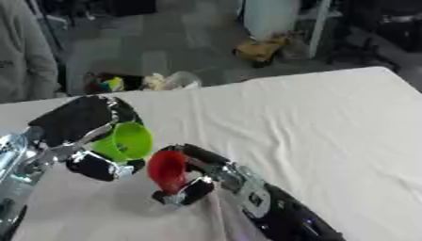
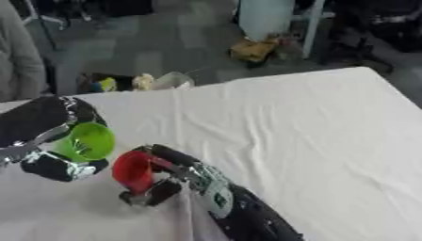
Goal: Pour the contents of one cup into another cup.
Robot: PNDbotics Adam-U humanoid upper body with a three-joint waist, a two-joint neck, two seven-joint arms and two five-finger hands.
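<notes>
Left hand curled round green cup, mouth tipped toward red cup; right hand pinching red cup, tilted, rims near for transfer above white worktop.

I see a table draped in a white cloth, creased in soft folds. Past its far edge lies a grey floor. A white cabinet or post stands there, a yellowish bundle at its foot, small clutter against the table's edge.
</notes>
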